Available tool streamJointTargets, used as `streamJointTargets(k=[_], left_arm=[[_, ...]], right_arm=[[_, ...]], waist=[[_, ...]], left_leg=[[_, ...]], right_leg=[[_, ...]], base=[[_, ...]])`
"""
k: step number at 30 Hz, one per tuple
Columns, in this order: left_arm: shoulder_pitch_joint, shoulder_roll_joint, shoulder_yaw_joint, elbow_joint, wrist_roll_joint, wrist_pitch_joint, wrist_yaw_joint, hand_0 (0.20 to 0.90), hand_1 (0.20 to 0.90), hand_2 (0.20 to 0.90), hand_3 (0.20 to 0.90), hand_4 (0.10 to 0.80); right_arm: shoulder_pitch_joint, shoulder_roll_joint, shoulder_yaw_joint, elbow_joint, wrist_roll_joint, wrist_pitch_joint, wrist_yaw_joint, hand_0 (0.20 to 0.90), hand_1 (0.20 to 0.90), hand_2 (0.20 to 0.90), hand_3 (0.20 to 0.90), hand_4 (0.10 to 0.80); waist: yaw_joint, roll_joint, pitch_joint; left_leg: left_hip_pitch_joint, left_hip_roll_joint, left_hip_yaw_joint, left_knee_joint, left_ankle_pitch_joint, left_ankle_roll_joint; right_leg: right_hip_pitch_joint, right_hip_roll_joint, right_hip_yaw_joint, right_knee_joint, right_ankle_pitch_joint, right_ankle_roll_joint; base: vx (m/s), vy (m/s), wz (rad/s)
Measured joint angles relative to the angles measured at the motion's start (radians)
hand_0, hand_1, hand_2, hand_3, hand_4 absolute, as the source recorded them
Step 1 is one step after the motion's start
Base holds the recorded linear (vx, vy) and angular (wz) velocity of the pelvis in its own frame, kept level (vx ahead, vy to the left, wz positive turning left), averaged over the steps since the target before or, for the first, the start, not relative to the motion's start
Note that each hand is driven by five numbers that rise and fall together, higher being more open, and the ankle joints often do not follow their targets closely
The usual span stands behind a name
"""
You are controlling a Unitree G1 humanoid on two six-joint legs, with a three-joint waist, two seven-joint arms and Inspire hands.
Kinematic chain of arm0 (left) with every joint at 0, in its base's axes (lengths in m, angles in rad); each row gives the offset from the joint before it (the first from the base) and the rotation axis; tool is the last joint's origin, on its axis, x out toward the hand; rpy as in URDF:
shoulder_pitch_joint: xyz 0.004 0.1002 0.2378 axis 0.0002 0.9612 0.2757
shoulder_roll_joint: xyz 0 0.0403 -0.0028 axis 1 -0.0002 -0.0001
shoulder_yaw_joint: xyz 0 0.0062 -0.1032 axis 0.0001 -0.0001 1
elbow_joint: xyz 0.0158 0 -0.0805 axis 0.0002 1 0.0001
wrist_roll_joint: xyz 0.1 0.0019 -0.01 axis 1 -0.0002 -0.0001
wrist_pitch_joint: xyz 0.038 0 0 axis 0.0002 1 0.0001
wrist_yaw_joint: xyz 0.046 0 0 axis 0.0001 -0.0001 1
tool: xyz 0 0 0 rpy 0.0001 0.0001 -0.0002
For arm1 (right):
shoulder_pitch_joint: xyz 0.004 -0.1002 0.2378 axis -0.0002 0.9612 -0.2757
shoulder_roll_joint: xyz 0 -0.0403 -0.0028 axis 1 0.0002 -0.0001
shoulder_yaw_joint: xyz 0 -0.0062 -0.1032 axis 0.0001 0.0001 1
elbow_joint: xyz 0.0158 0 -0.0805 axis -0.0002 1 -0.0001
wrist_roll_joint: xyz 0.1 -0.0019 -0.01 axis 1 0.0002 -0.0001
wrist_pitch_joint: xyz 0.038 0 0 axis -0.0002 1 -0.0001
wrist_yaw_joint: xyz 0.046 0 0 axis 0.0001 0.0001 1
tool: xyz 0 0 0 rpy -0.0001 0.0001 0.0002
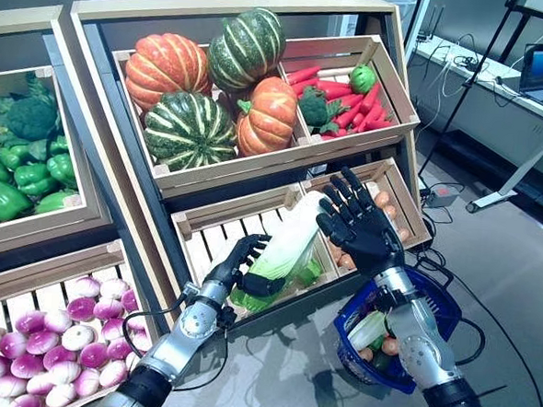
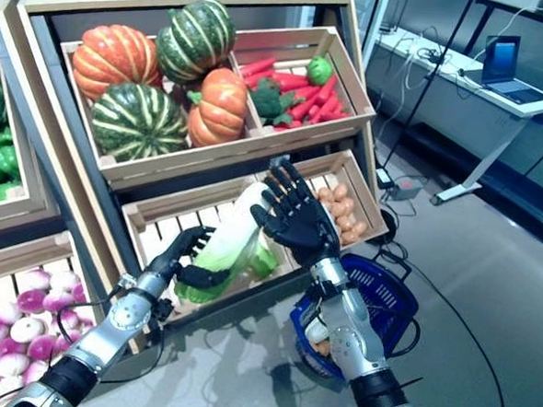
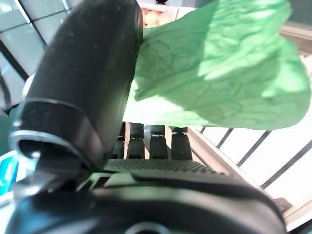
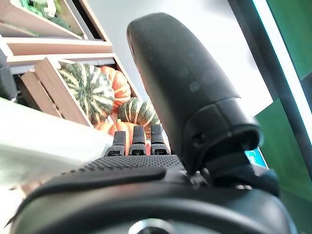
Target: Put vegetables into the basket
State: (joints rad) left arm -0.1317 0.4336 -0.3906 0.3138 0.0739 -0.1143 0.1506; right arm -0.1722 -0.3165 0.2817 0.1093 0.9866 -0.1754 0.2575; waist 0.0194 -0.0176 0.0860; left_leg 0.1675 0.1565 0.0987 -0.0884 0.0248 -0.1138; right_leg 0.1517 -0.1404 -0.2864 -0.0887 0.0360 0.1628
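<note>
You have the cabbage (image 1: pixel 282 250) lifted out of the lower slatted crate (image 1: pixel 216 242), near the centre of the head view, and it is held slanted, with the white stalk end up at 1 o'clock and the green leaves down at 7 o'clock, probably so that it can pass over the crate edge. Your left hand (image 1: pixel 242 268) is curled around the leafy lower part, thumb across the front. Your right hand (image 1: pixel 358 223) is spread wide with straight fingers, resting against the upper white end to steady it, I think. The blue basket (image 1: pixel 440 311) waits on the floor at 4 o'clock, under your right forearm, already holding some vegetables.
</note>
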Motion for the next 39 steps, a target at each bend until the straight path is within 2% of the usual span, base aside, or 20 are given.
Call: streamJointTargets(k=[12,15,17,21,24,26,27,29,31,32,33,34,37,39], left_arm=[[-0.008,0.013,-0.056,0.000,0.171,-0.015,0.111,0.300,0.300,0.300,0.300,0.400],[-0.016,0.014,-0.056,0.000,0.189,-0.016,0.155,0.300,0.300,0.300,0.300,0.400],[-0.016,0.015,-0.056,0.000,0.188,-0.016,0.164,0.300,0.300,0.300,0.300,0.400],[-0.016,0.012,-0.056,0.000,0.186,-0.016,0.165,0.300,0.300,0.300,0.300,0.400],[-0.016,0.011,-0.059,0.000,0.186,-0.016,0.165,0.300,0.300,0.300,0.300,0.400],[-0.018,0.012,-0.061,0.000,0.186,-0.015,0.164,0.300,0.300,0.300,0.300,0.400],[-0.018,0.015,-0.061,0.000,0.186,-0.013,0.164,0.300,0.300,0.300,0.300,0.400],[-0.018,0.024,-0.061,0.000,0.186,-0.011,0.161,0.300,0.300,0.300,0.300,0.400],[-0.018,0.044,-0.060,0.000,0.185,-0.008,0.159,0.300,0.300,0.300,0.300,0.400],[-0.019,0.049,-0.059,0.000,0.185,-0.008,0.159,0.300,0.300,0.300,0.300,0.400],[-0.019,0.060,-0.056,0.000,0.185,-0.008,0.159,0.300,0.300,0.300,0.300,0.400],[-0.018,0.070,-0.054,0.000,0.185,-0.004,0.159,0.300,0.300,0.300,0.300,0.400],[-0.021,0.077,-0.054,0.000,0.184,0.000,0.159,0.300,0.300,0.300,0.300,0.400],[-0.032,0.076,-0.055,0.001,0.185,-0.001,0.156,0.300,0.300,0.300,0.300,0.400]], right_arm=[[-0.001,0.013,0.017,0.002,0.038,0.122,0.001,0.900,0.900,0.900,0.900,0.800],[-0.001,0.010,0.019,0.002,-0.076,0.124,-0.048,0.900,0.900,0.900,0.900,0.800],[-0.001,0.008,0.019,0.002,-0.123,0.104,-0.077,0.900,0.900,0.900,0.900,0.800],[-0.002,0.009,0.019,-0.015,-0.144,0.011,-0.096,0.900,0.900,0.900,0.900,0.800],[-0.021,0.005,0.016,-0.077,-0.313,-0.080,-0.140,0.900,0.900,0.900,0.900,0.800],[-0.056,-0.049,0.012,-0.134,-0.517,-0.118,-0.182,0.900,0.900,0.900,0.900,0.800],[-0.078,-0.104,0.009,-0.165,-0.627,-0.121,-0.195,0.900,0.900,0.900,0.900,0.800],[-0.121,-0.276,-0.004,-0.229,-0.915,-0.127,-0.225,0.900,0.900,0.900,0.900,0.800],[-0.146,-0.414,-0.026,-0.281,-1.120,-0.129,-0.248,0.900,0.900,0.900,0.900,0.800],[-0.150,-0.443,-0.032,-0.293,-1.161,-0.127,-0.249,0.900,0.900,0.900,0.900,0.800],[-0.165,-0.539,-0.034,-0.325,-1.257,-0.121,-0.249,0.900,0.900,0.900,0.900,0.800],[-0.184,-0.596,-0.034,-0.339,-1.318,-0.119,-0.249,0.900,0.900,0.900,0.900,0.800],[-0.246,-0.653,-0.027,-0.358,-1.404,-0.101,-0.230,0.900,0.900,0.900,0.900,0.800],[-0.322,-0.684,0.023,-0.384,-1.422,-0.085,-0.157,0.900,0.900,0.900,0.900,0.800]], waist=[[-0.002,0.000,0.000],[-0.002,0.000,0.000],[-0.003,0.000,0.000],[-0.004,0.000,0.000],[-0.005,0.001,0.000],[-0.007,0.001,0.001],[-0.008,0.001,0.001],[-0.006,0.001,0.001],[-0.013,0.001,0.001],[-0.016,0.000,0.001],[-0.023,0.001,0.001],[-0.034,-0.001,0.001],[-0.058,-0.003,0.001],[-0.061,-0.002,0.001]], left_leg=[[0.001,0.000,0.000,0.000,0.000,0.000],[0.001,0.000,0.001,0.000,0.000,0.000],[0.001,0.000,0.001,0.000,0.000,0.000],[0.001,0.000,0.003,0.000,0.000,0.000],[0.001,0.000,0.005,0.000,0.000,0.000],[0.002,-0.001,0.007,0.000,0.000,0.000],[0.002,-0.002,0.009,0.000,0.000,0.000],[0.001,-0.002,0.010,0.000,0.000,0.000],[0.000,-0.001,0.015,0.000,0.000,0.000],[-0.001,-0.001,0.017,0.000,0.000,0.000],[-0.006,-0.002,0.020,0.000,-0.001,0.001],[-0.007,-0.001,0.021,0.000,-0.001,0.001],[-0.005,-0.001,0.028,0.000,-0.001,0.002],[-0.006,-0.001,0.044,0.000,-0.002,0.002]], right_leg=[[0.000,0.000,0.001,0.000,0.000,0.000],[0.000,0.000,0.001,0.000,0.000,0.000],[0.000,0.000,0.001,0.000,0.000,0.000],[-0.001,0.000,0.003,0.000,0.000,0.000],[-0.003,0.000,0.005,0.000,0.000,0.000],[-0.004,-0.001,0.008,0.000,0.001,0.001],[-0.004,-0.001,0.008,0.000,0.001,0.002],[-0.006,-0.001,0.010,0.000,0.002,0.002],[-0.010,0.000,0.014,0.000,0.003,0.001],[-0.012,0.000,0.016,0.000,0.004,0.001],[-0.019,-0.001,0.031,0.000,0.004,0.002],[-0.022,0.000,0.034,0.000,0.005,0.002],[-0.023,0.001,0.043,0.000,0.005,0.002],[-0.034,0.001,0.061,0.000,0.010,0.001]], base=[[0.000,0.000,0.00],[0.000,0.000,0.00],[0.000,0.000,0.00],[-0.015,0.015,-0.01],[0.000,0.000,0.00],[-0.055,0.007,-0.02],[-0.043,-0.003,-0.02],[-0.019,-0.003,-0.01],[-0.051,-0.014,-0.05],[-0.048,-0.016,-0.09],[-0.043,-0.012,-0.07],[-0.036,-0.010,-0.06],[-0.026,-0.008,-0.09],[0.000,-0.003,-0.21]])
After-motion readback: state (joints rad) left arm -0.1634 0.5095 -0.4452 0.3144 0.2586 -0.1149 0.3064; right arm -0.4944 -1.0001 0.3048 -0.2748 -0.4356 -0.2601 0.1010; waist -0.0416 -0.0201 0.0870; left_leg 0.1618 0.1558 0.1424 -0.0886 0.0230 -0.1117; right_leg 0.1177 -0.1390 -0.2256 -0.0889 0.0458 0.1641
